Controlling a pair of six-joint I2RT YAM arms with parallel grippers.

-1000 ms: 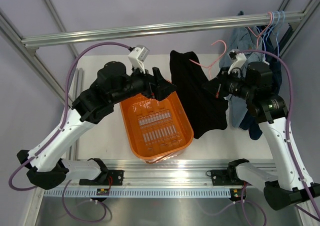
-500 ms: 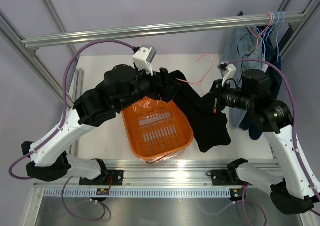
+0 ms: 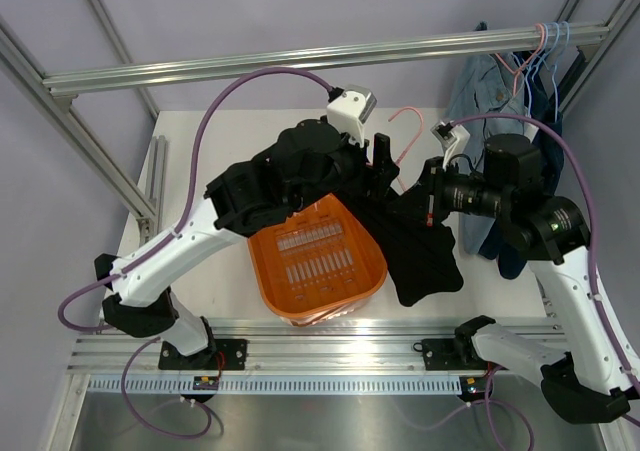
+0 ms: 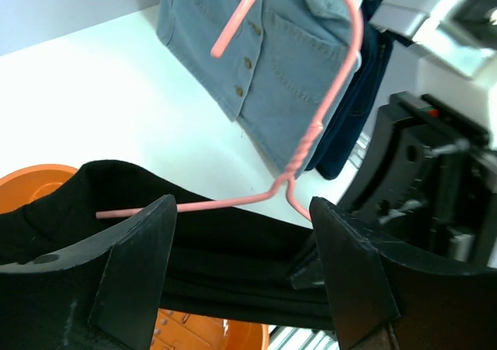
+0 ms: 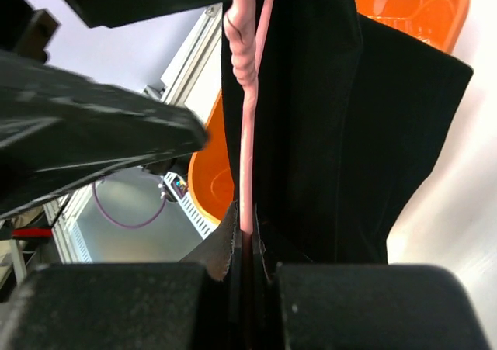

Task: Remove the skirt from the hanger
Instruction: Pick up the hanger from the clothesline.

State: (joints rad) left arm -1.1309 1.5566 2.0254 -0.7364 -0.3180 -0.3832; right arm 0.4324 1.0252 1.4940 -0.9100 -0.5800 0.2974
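While the right gripper (image 5: 247, 245) is clamped on the pink wire hanger (image 4: 320, 125), we see the left gripper (image 4: 242, 210) stretched to the right, jaws apart around the hanger's arm and a black garment (image 3: 425, 261).

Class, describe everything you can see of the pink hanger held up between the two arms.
The pink hanger is thin pink wire with an open curved hook, a twisted neck and sloping shoulders. It is held off the table, hook pointing away from the arms' bases. A black garment hangs on it, hiding much of the shoulders. The right end effector is shut on the wire near the twisted neck. The left end effector is open, its fingers either side of one shoulder.
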